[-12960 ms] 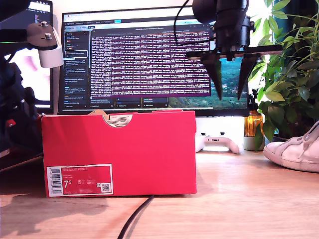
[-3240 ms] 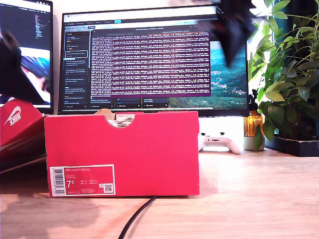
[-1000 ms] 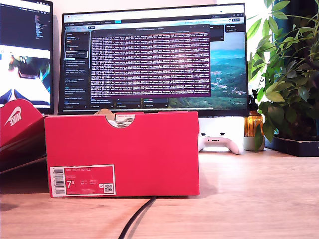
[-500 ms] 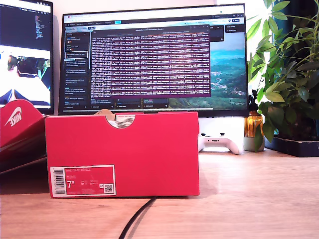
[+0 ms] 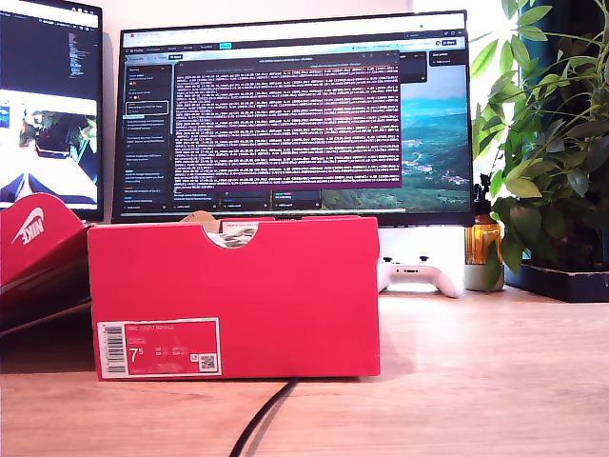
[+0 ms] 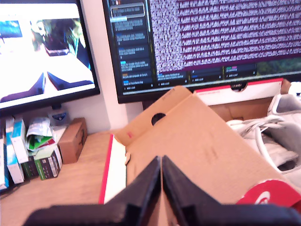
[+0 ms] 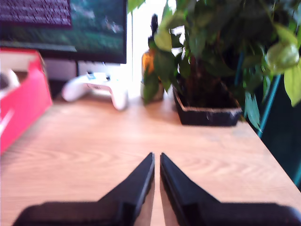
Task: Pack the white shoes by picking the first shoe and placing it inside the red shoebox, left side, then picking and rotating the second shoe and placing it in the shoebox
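The red shoebox point(image 5: 233, 295) stands on the table at the exterior view's centre-left, notch up and 7.5 label facing the camera. In the first wrist view the white shoes point(image 6: 282, 129) lie inside the shoebox point(image 6: 230, 92), laces showing. My first gripper point(image 6: 161, 162) is shut and empty above the brown cardboard flap point(image 6: 197, 141) beside the box. My second gripper point(image 7: 156, 159) is shut and empty over bare wood, with the shoebox point(image 7: 21, 106) off to one side. Neither gripper shows in the exterior view.
A flat red piece with a white swoosh point(image 5: 33, 238) leans at the exterior view's left. Behind the box are a monitor point(image 5: 295, 114), a white game controller point(image 5: 419, 276) and a potted plant point(image 5: 557, 152). A black cable point(image 5: 262, 419) runs under the box's front.
Since 13 s ago the shoe at the exterior view's right is gone from the table and both arms have left that view. Over the last second nothing visibly moves.
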Robot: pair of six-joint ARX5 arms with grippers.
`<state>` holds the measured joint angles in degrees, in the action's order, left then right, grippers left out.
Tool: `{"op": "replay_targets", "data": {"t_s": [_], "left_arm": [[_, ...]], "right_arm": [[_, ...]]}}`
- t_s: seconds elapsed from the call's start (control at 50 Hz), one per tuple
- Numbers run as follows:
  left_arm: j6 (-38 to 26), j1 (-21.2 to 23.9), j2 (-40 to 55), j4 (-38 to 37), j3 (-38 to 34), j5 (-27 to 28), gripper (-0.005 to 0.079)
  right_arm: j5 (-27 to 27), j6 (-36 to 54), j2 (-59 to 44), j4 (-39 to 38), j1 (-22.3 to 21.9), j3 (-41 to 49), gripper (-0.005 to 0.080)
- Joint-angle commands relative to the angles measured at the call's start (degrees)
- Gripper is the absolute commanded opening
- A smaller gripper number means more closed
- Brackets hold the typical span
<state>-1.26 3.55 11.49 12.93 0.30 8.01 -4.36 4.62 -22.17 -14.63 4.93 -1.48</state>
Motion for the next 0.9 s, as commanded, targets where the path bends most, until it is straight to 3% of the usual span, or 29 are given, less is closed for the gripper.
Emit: {"op": "replay_targets", "data": {"t_s": [0.0, 0.3, 0.54, 0.88], "left_arm": [[0.04, -0.07, -1.92, -1.01, -1.79, 0.04, -0.0021], [2.43, -0.07, -12.46, -11.17, -1.79, -1.01, -0.0021], [3.39, 0.37, -12.17, -16.7, -1.77, 0.87, -0.0021], [3.65, 0.7, -12.17, -23.87, -1.77, 1.16, -0.0021]], "right_arm": [[0.5, 0.2, 1.49, 1.81, -0.07, 0.72, -0.0001], [-0.72, -0.17, 12.55, 13.33, -0.07, 0.72, -0.0001], [-2.25, -2.27, 22.27, 26.58, 0.02, 0.42, -0.0001], [-4.13, -6.8, 22.12, 29.51, 0.04, -0.66, -0.0001]]}}
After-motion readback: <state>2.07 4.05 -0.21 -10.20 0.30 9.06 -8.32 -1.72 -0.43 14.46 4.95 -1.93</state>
